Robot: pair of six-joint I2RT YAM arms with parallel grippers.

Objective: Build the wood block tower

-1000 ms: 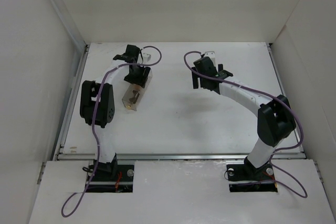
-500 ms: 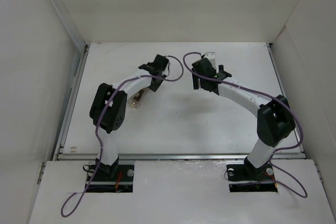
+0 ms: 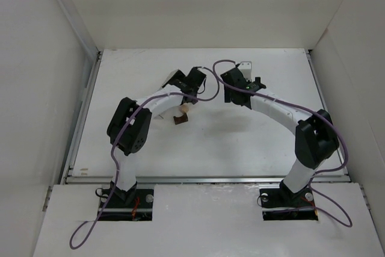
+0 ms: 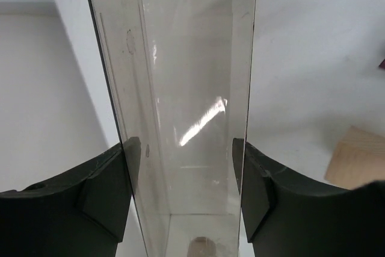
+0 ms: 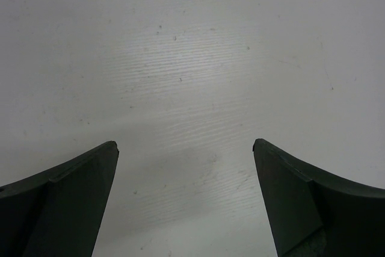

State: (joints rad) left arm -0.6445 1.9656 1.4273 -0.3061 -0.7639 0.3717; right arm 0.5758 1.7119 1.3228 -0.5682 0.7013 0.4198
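Observation:
My left gripper (image 4: 186, 148) is shut on the clear plastic box (image 4: 180, 76), a finger pressed on each long wall. In the top view this gripper (image 3: 189, 88) hangs over the table's middle, and the box is mostly hidden under the arm. A dark brown block (image 3: 178, 120) and a pale tan cube (image 3: 184, 110) lie on the table just below it. The left wrist view shows the tan cube (image 4: 358, 164) right of the box and a maroon sliver (image 4: 382, 63) at the frame's edge. My right gripper (image 3: 237, 88) stands open over bare table (image 5: 186, 88), holding nothing.
White walls enclose the table (image 3: 264, 136) on the left, back and right. The two wrists are close together near the table's middle. A small white bracket is mounted on the right wrist near the back.
My left arm has swung the clear box from the left side toward the middle. The blocks, earlier inside the box, now lie on the table. The right arm has hardly moved.

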